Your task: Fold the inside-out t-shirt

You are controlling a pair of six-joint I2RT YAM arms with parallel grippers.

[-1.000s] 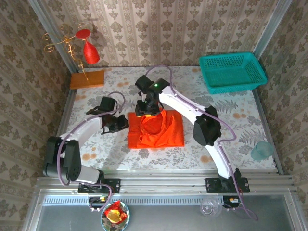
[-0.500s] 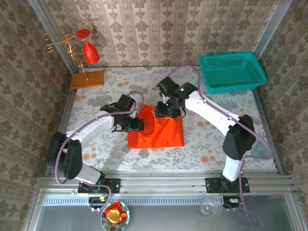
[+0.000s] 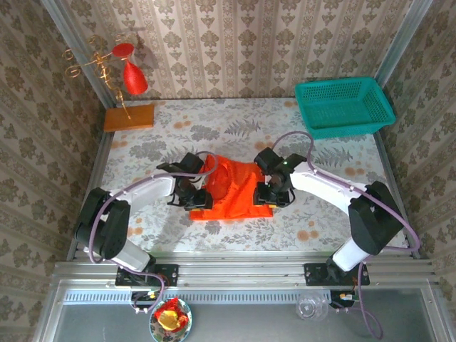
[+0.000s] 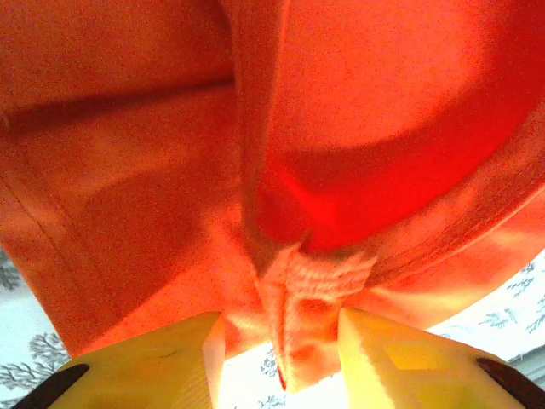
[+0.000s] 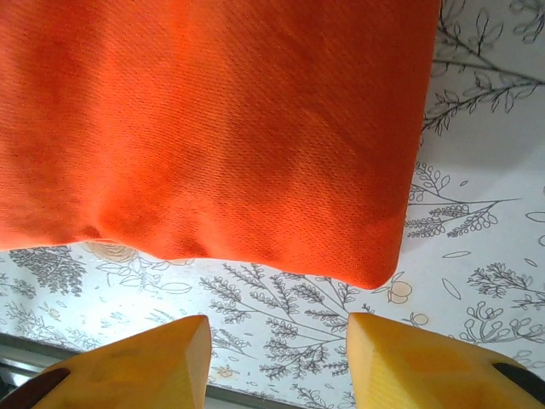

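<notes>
Mid-bench [image 3: 320, 217], the t-shirt [image 3: 239, 189]: left fingers [image 4: 162, 362] at its left edge, a fold between them; right fingers [image 5: 409, 358] just off its right corner. Far right, basket [image 3: 343, 107]. Far left, wooden block [image 3: 129, 117], ornament stand [image 3: 107, 68] on it.

Damask-papered walls [image 3: 249, 43] surround a pale floral-print table [image 3: 178, 128], evenly lit.

Left gripper [image 3: 199, 199], right gripper [image 3: 273, 194] nearer now.
</notes>
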